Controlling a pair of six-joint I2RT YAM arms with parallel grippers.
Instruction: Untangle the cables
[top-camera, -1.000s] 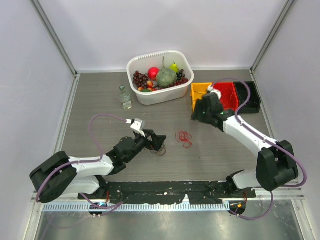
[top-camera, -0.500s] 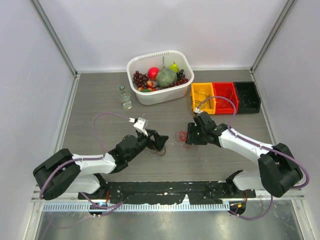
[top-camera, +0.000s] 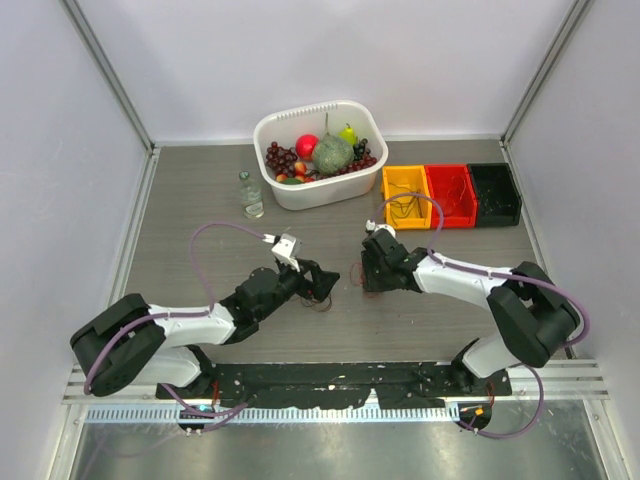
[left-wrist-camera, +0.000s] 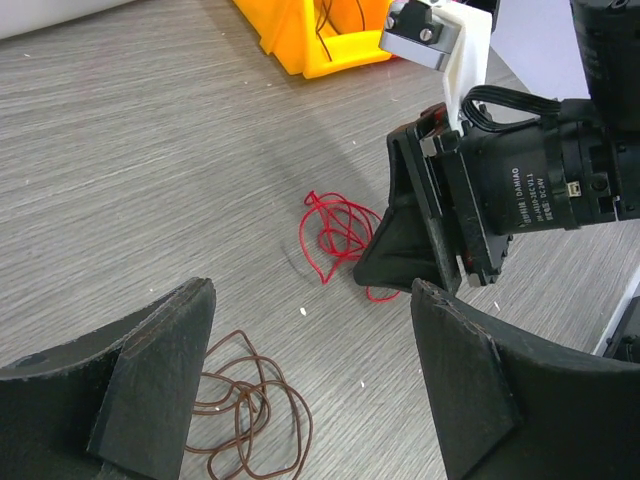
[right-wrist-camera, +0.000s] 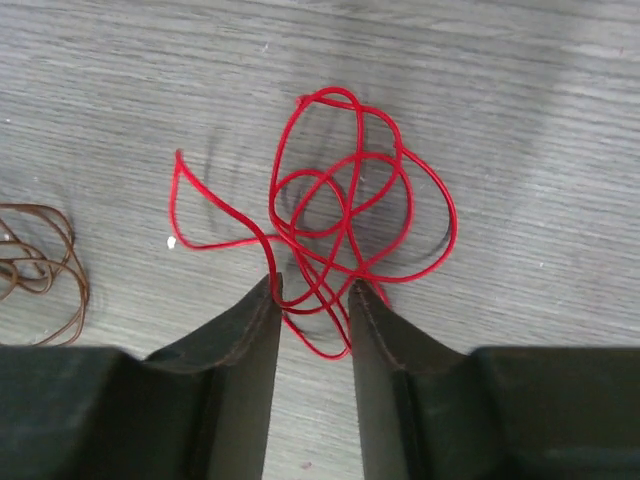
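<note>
Two risks: thin strand slips free; multi-loop pull tightens knot | R gripper (right-wrist-camera: 315, 290) jaws narrow, astride red cable (right-wrist-camera: 345, 200) loops, unpinched | L gripper (left-wrist-camera: 315, 300) jaws wide over brown cable (left-wrist-camera: 250, 400)

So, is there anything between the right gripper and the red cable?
Nothing visible. The red cable lies bare on the table, with its near strands inside the open right gripper. The brown cable lies apart, off to one side.
</note>
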